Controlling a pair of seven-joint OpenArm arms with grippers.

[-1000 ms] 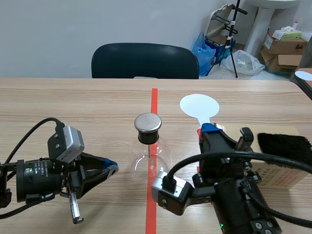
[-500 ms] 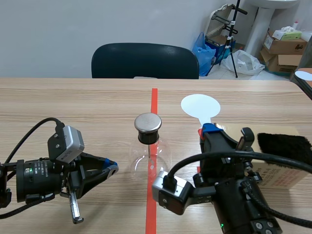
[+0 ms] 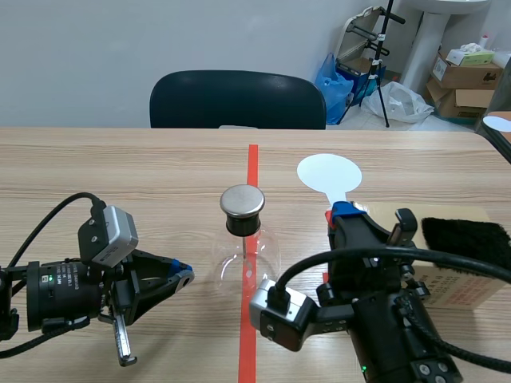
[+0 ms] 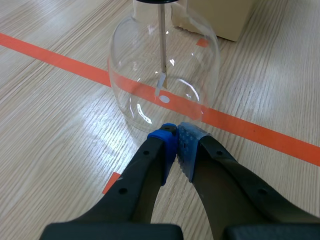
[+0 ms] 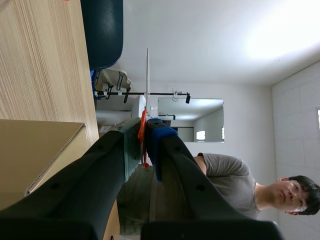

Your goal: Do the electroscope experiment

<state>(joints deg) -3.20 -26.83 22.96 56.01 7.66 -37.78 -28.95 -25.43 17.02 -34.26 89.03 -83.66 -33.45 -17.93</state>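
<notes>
at right, white disc (image 3: 329, 172) — held still

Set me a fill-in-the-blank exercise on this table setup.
1. The right gripper is shut on the white round paddle; the left gripper is shut on ___.
2. The clear glass flask stands on the orange-red ___ line.
3. The fuzzy black cloth lies on the tan cardboard ___.
Missing: nothing; tape; box.
</notes>
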